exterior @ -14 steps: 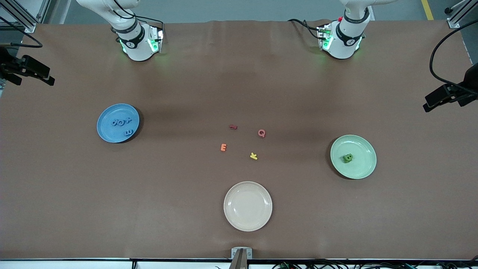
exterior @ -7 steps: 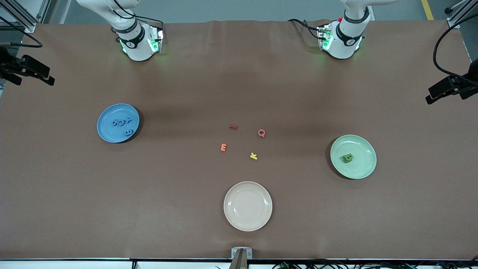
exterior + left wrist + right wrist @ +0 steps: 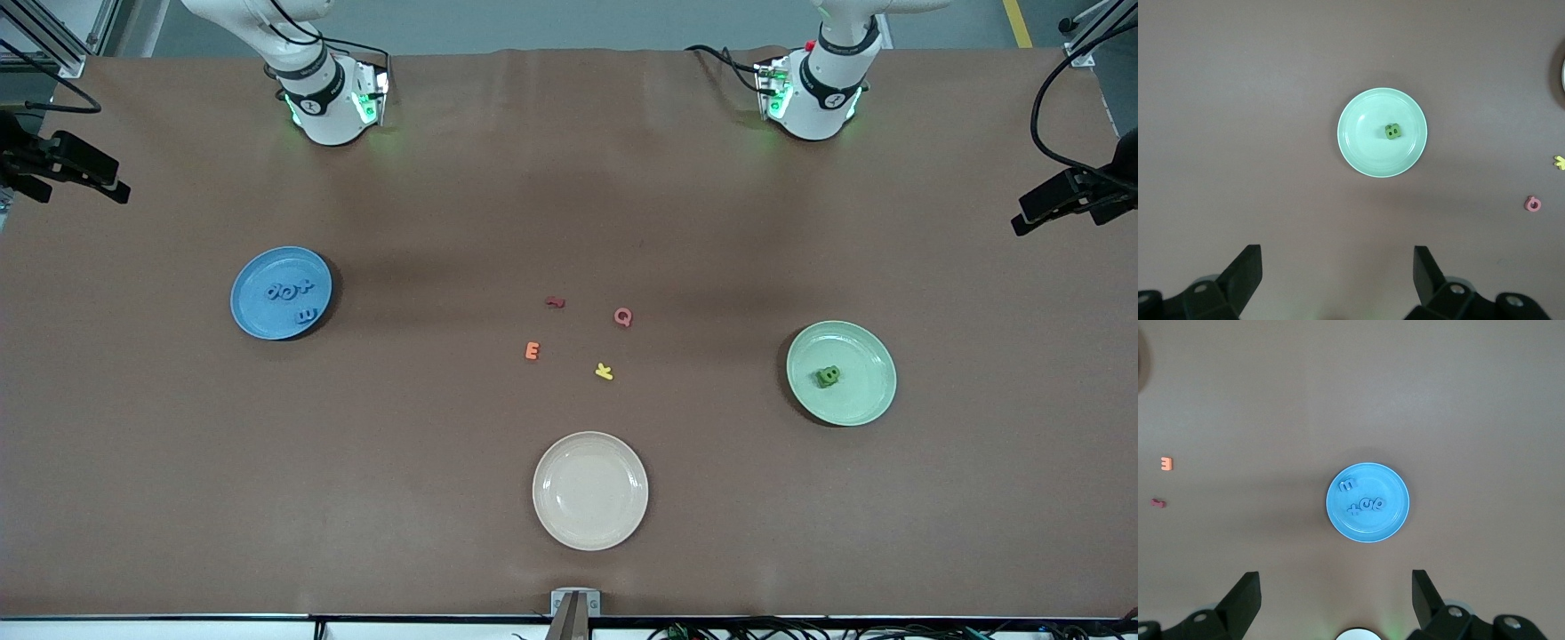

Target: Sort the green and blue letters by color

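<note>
Several blue letters (image 3: 291, 291) lie in the blue plate (image 3: 253, 267) toward the right arm's end of the table. The right wrist view shows them (image 3: 1368, 505) in that plate (image 3: 1390, 483). A green letter sits in the pale-green plate (image 3: 858, 347) toward the left arm's end. My left gripper (image 3: 1337, 252) hangs open and empty high over the table by that plate (image 3: 1365, 150) and its green letter (image 3: 1392, 131). My right gripper (image 3: 1335, 577) is open and empty, high above the table by the blue plate.
Between the two plates lie a dark red letter (image 3: 555, 302), a pink Q (image 3: 623, 316), an orange E (image 3: 532, 351) and a yellow K (image 3: 604, 372). A cream plate (image 3: 590, 490) stands nearer the front camera than these.
A dark part of the left arm at the table's end has drifted slightly toward the bases. Letters, plates and the right arm have not moved.
</note>
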Motion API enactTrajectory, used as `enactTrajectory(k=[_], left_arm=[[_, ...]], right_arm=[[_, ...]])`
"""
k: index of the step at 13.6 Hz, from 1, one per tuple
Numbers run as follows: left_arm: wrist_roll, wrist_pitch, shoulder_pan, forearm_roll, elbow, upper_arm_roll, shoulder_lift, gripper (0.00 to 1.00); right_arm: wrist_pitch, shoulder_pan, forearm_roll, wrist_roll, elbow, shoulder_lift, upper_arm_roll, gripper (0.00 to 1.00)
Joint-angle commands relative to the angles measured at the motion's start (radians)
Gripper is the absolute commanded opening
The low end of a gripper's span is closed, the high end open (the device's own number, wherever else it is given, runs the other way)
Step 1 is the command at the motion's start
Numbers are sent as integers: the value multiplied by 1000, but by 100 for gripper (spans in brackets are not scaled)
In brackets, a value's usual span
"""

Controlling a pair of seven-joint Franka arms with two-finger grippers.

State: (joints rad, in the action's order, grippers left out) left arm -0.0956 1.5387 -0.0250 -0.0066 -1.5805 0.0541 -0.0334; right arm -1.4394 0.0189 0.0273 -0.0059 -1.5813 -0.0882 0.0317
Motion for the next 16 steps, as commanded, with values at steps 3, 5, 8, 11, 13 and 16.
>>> enactTrajectory(k=[3,5,8,11,13,16], left_arm=[[5,4,-7,-16,-24,-28,-26,100],[-3,6,-6,-16,-24,-54,-23,100],[-4,4,-12,-15,-16,-59,-17,100],[5,6,-18,-9,-15,-59,-7,100],[11,3,-15,-1,-12,-88,-2,100],[-1,1,-15,43,-6,-128,-2,100]], right_arm=[[-1,16,16,-13,-19,-25,-7,100],[-1,16,16,-13,-19,-25,-7,100],[-1,16,16,-13,-19,-25,-7,100],[-1,16,16,-13,-19,-25,-7,100],[-1,18,16,-13,-19,-25,-7,100],[-1,18,16,-13,-19,-25,-7,100]])
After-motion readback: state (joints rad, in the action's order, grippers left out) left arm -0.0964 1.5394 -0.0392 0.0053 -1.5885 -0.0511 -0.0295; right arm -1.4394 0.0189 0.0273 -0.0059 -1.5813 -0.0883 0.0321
